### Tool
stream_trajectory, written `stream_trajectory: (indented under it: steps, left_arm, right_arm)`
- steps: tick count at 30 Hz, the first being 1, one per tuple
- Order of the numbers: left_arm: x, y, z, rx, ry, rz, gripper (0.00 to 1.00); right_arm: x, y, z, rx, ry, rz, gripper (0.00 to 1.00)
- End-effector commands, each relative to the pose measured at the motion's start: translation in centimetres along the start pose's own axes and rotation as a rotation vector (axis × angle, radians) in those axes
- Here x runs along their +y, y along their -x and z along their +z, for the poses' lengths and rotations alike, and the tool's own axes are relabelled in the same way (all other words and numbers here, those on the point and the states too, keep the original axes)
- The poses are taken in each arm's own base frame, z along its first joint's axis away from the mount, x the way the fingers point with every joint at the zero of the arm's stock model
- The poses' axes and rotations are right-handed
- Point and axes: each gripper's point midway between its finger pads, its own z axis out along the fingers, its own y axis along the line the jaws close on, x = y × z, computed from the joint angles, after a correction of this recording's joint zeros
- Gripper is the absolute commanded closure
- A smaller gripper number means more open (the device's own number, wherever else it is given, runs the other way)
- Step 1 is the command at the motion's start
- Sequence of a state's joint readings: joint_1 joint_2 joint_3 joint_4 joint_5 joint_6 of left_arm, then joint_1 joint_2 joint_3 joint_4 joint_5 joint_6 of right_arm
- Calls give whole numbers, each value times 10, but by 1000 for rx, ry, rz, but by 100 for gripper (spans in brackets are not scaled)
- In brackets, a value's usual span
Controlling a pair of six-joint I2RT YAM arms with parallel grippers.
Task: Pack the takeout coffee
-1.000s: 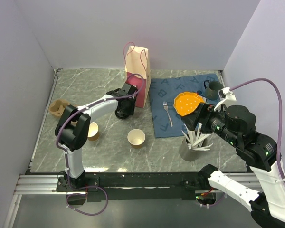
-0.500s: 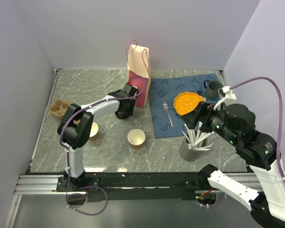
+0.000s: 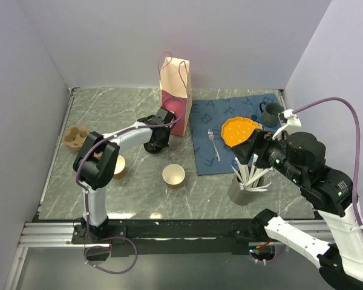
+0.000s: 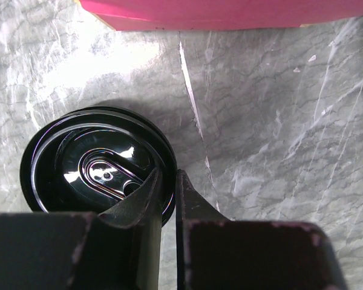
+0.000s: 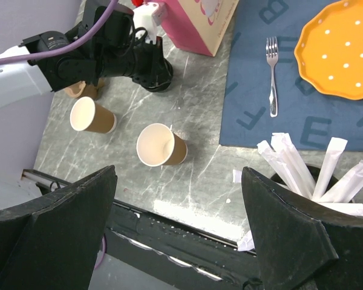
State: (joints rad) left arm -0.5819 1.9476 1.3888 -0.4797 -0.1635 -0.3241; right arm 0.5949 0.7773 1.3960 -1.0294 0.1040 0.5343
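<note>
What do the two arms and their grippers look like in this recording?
The left arm and right arm have white links and black joints, each trailed by a purple cable. Left fingers and right fingers are matte black wedges.

Left hand (image 4: 167, 181) nearly closed, right hand (image 5: 178, 175) spread wide.

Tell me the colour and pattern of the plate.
The plate is orange with white dots; the right wrist view shows it best.
</note>
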Motion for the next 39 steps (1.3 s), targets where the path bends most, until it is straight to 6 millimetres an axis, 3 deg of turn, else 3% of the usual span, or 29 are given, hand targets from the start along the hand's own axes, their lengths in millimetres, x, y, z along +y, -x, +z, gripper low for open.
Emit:
stream_trajectory:
  steps: [1, 3, 5, 10, 14, 18, 20, 22, 23, 25, 28, 29, 32, 39]
  left_arm:
    - [2, 9, -19, -32, -2, -31, 84]
    - [0, 6, -21, -22, -13, -33, 77]
    - [0, 3, -21, -12, -18, -32, 77]
    - [2, -1, -22, -5, -9, -24, 90]
    - [5, 1, -23, -7, 6, -21, 73]
    - [5, 2, -25, -8, 2, -10, 90]
    - [4, 2, -26, -8, -4, -9, 92]
    - [4, 2, -28, -10, -8, -8, 86]
    - [4, 3, -29, -11, -8, -8, 75]
    - [3, 3, -30, -13, -13, -4, 71]
    - [3, 3, -29, -10, -13, -1, 78]
    - [3, 4, -30, -12, -16, 1, 89]
    - [1, 4, -30, -13, -25, 5, 97]
    - [4, 11, -36, -13, -2, -4, 99]
  right_arm:
    - [2, 13, -9, -59, 9, 15, 9]
    - [2, 13, -7, -58, 10, 18, 9]
    - [4, 13, -8, -62, 18, 25, 9]
    - [5, 13, -4, -57, 19, 26, 9]
    - [7, 14, -3, -56, 26, 27, 9]
    - [8, 13, -1, -52, 31, 31, 9]
    - [8, 12, 0, -51, 30, 36, 9]
    - [8, 13, -1, -54, 30, 40, 9]
    - [8, 12, 0, -53, 32, 41, 9]
    - [9, 12, -1, -52, 33, 49, 9]
    - [9, 11, -1, -51, 35, 57, 9]
    - [9, 11, 0, -49, 35, 57, 9]
    - [10, 12, -1, -52, 39, 63, 10]
    - [12, 12, 1, -45, 42, 61, 10]
